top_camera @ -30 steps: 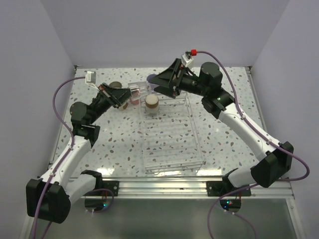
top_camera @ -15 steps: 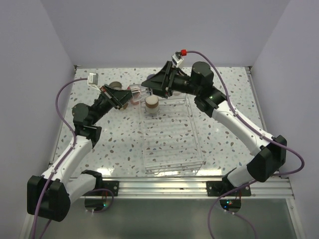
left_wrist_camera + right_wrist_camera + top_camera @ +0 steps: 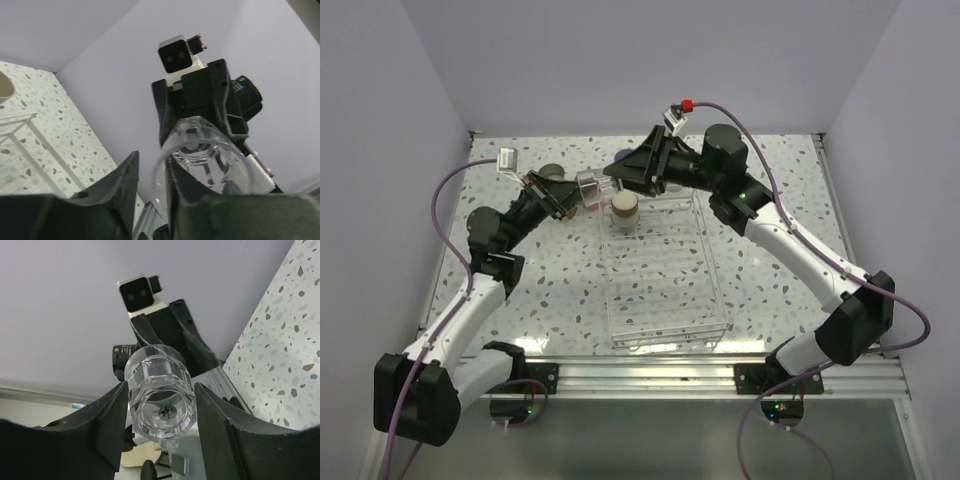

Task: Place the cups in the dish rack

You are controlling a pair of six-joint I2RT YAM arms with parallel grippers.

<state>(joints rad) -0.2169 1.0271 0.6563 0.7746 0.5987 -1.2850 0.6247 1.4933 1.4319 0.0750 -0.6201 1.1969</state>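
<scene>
Left gripper: dark fingers low in frame, parted around rim wall of clear cup. Cup lies tilted, mouth toward lens. Right gripper opposite, its prongs flanking cup's base (contact not discernible), white camera block above. Far left: dish rack wire on speckled table.

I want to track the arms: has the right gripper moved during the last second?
Yes. The right gripper moved left in the top view, its tip passing the cup in the dish rack, toward the left gripper.
</scene>
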